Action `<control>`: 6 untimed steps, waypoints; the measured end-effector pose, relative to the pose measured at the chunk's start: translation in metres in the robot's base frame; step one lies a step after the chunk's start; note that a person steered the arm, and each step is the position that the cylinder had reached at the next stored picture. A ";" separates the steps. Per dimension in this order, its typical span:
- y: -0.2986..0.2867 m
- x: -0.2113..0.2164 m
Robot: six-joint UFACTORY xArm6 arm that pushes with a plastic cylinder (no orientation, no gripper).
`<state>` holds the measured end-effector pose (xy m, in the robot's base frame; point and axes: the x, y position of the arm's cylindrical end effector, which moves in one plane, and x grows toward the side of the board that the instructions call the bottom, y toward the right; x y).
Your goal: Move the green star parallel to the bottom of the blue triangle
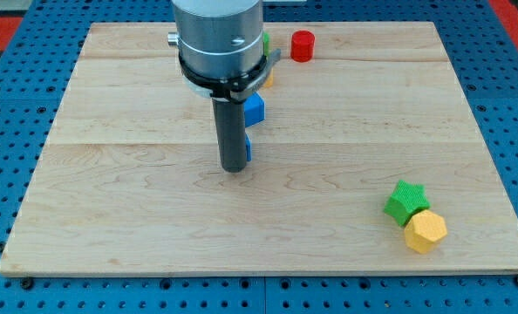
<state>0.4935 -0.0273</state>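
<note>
My tip (234, 167), a bare rod grasping nothing, is standing well apart from the light, rigid green star (405, 201), which is touching a yellow hexagon (425, 231); I would push its right flank.

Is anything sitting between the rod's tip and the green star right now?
Nothing visible does. My tip rests mid-board beside a blue block; bare wood runs from there to the green star at lower right. The yellow hexagon touches the star's far, lower side.

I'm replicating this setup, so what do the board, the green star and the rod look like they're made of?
Board: light wood, matte, with visible grain and plank seams. Green star: probably plastic or painted wood, uniformly coloured, touching the yellow block. Rod ending in my tip: dark, smooth, likely metal or plastic; unclear.
</note>
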 end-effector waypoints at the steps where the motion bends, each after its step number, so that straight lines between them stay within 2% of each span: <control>1: 0.104 -0.003; 2: 0.184 -0.034; 3: 0.264 0.011; 4: 0.267 0.057; 6: 0.031 0.026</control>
